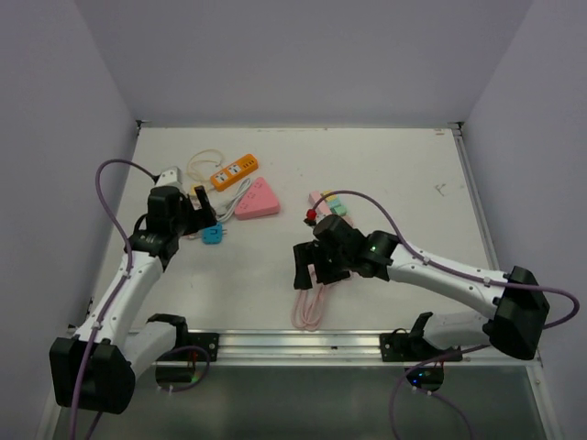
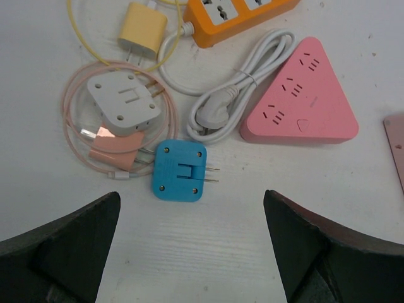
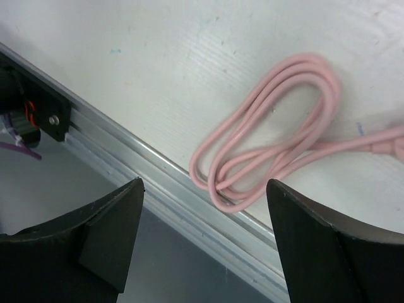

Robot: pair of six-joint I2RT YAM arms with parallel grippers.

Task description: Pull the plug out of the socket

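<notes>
A pink power strip (image 1: 328, 202) with green sockets lies mid-table. Its pink cord runs to a coil (image 1: 310, 307) (image 3: 271, 145) by the front edge. My right gripper (image 1: 307, 270) (image 3: 204, 184) is open and empty. It hovers over the coil and the front rail, just in front of the strip. My left gripper (image 1: 195, 218) (image 2: 191, 197) is open and empty just in front of a blue adapter (image 2: 180, 170). A pink triangular socket (image 2: 302, 98) has nothing plugged in.
An orange power strip (image 2: 240, 16), a yellow charger (image 2: 144, 28), a white adapter (image 2: 122, 101) on thin pink cable and a bundled white cord (image 2: 233, 101) crowd the back left. The aluminium rail (image 3: 158, 170) marks the front table edge. Walls close in on three sides.
</notes>
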